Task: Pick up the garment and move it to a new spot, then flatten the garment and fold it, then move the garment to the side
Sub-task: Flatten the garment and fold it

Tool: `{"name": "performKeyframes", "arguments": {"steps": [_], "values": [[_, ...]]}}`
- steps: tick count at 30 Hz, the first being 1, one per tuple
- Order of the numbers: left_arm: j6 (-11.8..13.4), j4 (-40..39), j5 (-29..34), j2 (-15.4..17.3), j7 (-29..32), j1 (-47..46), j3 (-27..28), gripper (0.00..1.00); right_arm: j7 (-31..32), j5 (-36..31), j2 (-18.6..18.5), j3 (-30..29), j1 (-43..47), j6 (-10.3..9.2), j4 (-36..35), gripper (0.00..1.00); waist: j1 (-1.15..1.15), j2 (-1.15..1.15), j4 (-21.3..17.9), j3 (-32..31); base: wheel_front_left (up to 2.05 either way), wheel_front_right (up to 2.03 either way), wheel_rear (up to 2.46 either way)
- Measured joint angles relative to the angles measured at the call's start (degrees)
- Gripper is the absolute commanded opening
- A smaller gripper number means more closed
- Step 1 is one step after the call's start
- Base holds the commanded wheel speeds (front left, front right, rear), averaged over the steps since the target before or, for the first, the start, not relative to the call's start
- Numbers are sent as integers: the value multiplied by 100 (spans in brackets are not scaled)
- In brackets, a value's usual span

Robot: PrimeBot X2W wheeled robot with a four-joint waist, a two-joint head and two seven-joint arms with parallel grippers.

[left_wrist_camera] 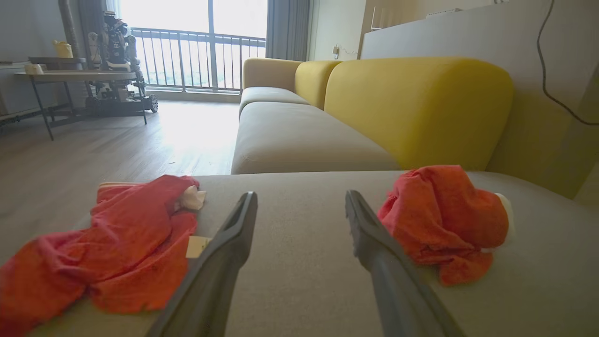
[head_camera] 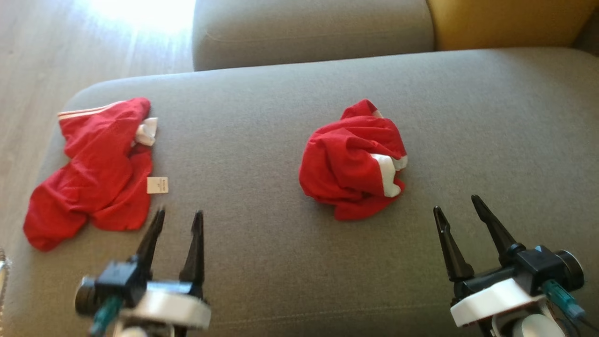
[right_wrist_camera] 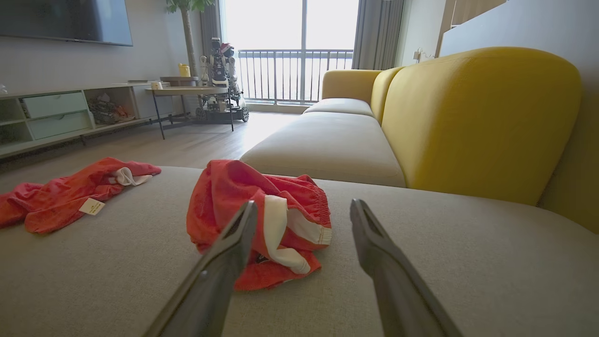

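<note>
a: which step are we on?
b: the very first, i'd say. nothing is picked up yet. the left gripper [head_camera: 180, 213] and the right gripper [head_camera: 455, 202] both hover over the near edge of the grey sofa seat [head_camera: 262, 140], jaws spread wide and empty.
a: where's the garment?
b: there are two red ones. the bunched garment [head_camera: 351, 161] sits near the middle of the seat, crumpled into a lump with a white stripe [head_camera: 386, 173] on the side toward the right gripper. the spread garment [head_camera: 93, 173] lies at the left end, looser, with a small white tag [head_camera: 157, 185] at its edge, just ahead of the left gripper.
a: which one is meant?
b: i can't tell for sure; the bunched one lies ahead of and between the two grippers, so that's my guess.
a: what does the next move call for?
b: reach forward and down, probably with the left gripper, bring the open jaws over a raised fold of the lump, and close on cloth alone without digging into the seat. then lift it clear and carry it to a bare part of the seat. flattening and folding come after.
a: anything to watch?
b: the lump may unroll as it lifts, so a grab on the top fold seems safer.
</note>
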Motion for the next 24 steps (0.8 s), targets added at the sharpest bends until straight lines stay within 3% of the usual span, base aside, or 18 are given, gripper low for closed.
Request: {"name": "performKeyframes", "arguments": {"steps": [6,11,19,24], "values": [[-354,294,143,-2,-1,-1303,-434,100,0,1,1,52,-95,0,-25,100,0,0,-338,171,0,0,0],[-439,823,188,-7,-1,-2553,-1049,100,0,53,2,108,-308,0,-94,100,0,0,-707,412,0,0,0],[-482,2455,-327,70,93,-4726,-2975,100,0,155,2,60,-663,0,-171,100,0,0,-1297,1042,0,0,0],[-483,3565,-722,-20,721,-5859,-3700,100,0,325,2,74,-832,0,-182,100,1,0,-1630,1409,0,0,0]]}}
